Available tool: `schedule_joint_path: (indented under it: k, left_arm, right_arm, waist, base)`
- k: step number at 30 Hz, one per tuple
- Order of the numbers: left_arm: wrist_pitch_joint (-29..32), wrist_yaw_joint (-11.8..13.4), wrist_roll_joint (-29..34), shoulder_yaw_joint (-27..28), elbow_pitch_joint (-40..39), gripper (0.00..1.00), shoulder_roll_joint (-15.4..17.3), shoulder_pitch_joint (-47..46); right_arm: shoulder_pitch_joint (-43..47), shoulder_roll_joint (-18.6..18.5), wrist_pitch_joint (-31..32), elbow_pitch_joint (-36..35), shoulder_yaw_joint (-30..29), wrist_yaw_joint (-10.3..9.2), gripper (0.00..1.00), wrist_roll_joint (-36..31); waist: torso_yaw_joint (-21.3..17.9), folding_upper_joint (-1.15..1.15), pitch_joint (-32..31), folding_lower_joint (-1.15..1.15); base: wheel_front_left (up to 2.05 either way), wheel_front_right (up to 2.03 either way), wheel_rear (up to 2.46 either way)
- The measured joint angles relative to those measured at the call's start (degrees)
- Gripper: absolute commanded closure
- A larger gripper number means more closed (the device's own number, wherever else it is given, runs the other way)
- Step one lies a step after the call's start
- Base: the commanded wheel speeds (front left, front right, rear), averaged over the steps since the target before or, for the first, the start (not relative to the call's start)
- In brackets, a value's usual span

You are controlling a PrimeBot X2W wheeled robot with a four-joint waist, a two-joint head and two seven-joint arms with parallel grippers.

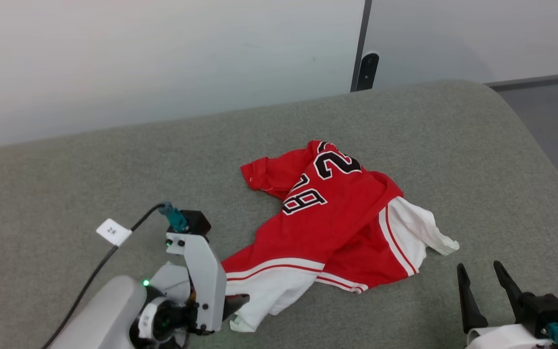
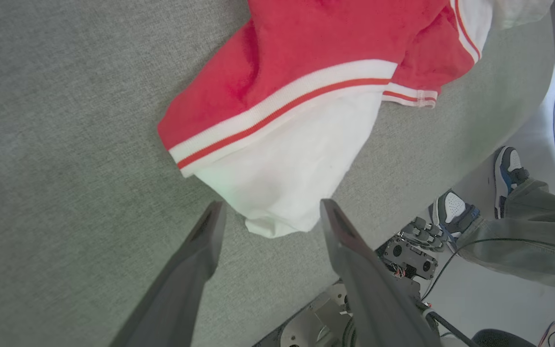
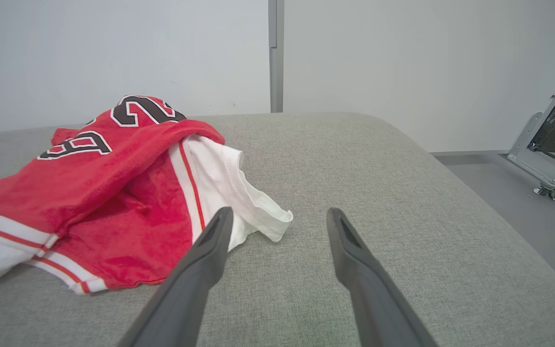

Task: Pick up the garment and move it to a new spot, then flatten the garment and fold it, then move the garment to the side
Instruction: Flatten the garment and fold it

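The garment (image 1: pixel 337 218) lies crumpled in the middle of the grey padded table (image 1: pixel 114 169), red with black numbers facing up and white sleeves at its near side. My left gripper (image 1: pixel 238 306) reaches in from the lower left and stands open. In the left wrist view the tip of one white sleeve (image 2: pixel 297 173) lies between the left gripper's (image 2: pixel 270 214) spread fingers, not pinched. My right gripper (image 1: pixel 480 271) is open at the lower right, apart from the cloth. In the right wrist view the other white sleeve (image 3: pixel 239 193) lies just beyond the right gripper (image 3: pixel 280 214), toward its left finger.
A pale wall with a dark post (image 1: pixel 367 71) stands behind the table. The table's rounded right edge (image 1: pixel 550 160) drops to the floor. A person's shoes (image 2: pixel 451 207) and trouser leg stand beside the table's near edge. A metal frame (image 3: pixel 542 164) sits on the floor at right.
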Motion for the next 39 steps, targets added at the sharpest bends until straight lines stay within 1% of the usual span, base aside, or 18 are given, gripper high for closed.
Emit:
schedule_joint_path:
  k: [7,9,17,20,22,23,24,28,33,39]
  left_arm:
    - [2.3,-0.1,-0.4,-1.0,5.3,0.00,-1.7,-3.7]
    - [2.7,-0.6,-0.3,-1.4,7.1,0.00,-1.8,-4.5]
    - [2.2,-1.5,-1.2,-1.5,14.7,0.00,-3.2,-4.9]
    - [0.9,-2.7,-1.3,-1.2,16.4,0.00,-3.3,-5.0]
    - [0.1,-3.4,-1.6,-0.9,17.7,0.53,-3.3,-5.5]
    - [-0.2,-3.9,-1.6,-0.9,18.3,0.70,-3.1,-5.8]
    - [-0.5,-4.4,-1.5,-0.9,18.8,0.99,-2.9,-6.1]
    - [-0.6,-5.7,-1.2,-1.2,20.0,1.00,-2.4,-7.1]
    - [0.5,-6.2,-1.1,-1.7,20.1,1.00,-1.9,-8.3]
    - [1.2,-6.7,0.2,-1.5,18.3,1.00,1.8,-9.6]
  right_arm:
    - [-1.7,0.5,0.0,1.0,0.5,0.00,0.00,0.7]
    - [-2.3,0.6,0.0,1.3,0.7,0.00,0.00,1.1]
    - [-3.4,1.0,0.0,1.5,1.4,0.00,0.00,2.3]
    - [-4.0,1.1,0.0,1.3,1.4,0.00,0.00,2.5]
    - [-3.9,1.1,0.0,1.3,1.4,0.00,0.00,2.6]
    - [-3.9,1.1,0.0,1.2,1.4,0.00,0.00,2.6]
    - [-3.9,1.1,0.0,1.2,1.3,0.00,0.00,2.7]
    - [-3.9,1.2,0.0,1.1,1.0,0.00,0.00,2.7]
    - [-3.9,1.2,0.0,0.9,1.0,0.00,0.00,3.1]
    - [-3.9,1.2,0.0,1.2,0.8,0.00,0.00,3.5]
  waist:
    - [-0.8,0.00,1.8,0.00]
    - [-1.2,0.00,2.4,0.00]
    - [-3.0,0.00,4.4,0.00]
    - [-3.5,0.00,5.0,0.00]
    - [-3.7,0.00,5.2,0.00]
    - [-3.8,0.00,5.3,0.00]
    - [-3.8,0.00,5.4,0.00]
    - [-3.5,0.00,5.4,0.00]
    - [-3.0,0.00,5.4,0.00]
    - [-2.3,0.00,5.3,0.00]
  base:
    - [0.00,0.00,0.00]
    - [0.00,0.00,0.00]
    - [0.00,0.00,0.00]
    - [0.00,0.00,0.00]
    - [0.00,0.00,0.00]
    - [0.00,0.00,0.00]
    - [0.00,0.00,0.00]
    - [0.00,0.00,0.00]
    - [0.00,0.00,0.00]
    - [0.00,0.00,0.00]
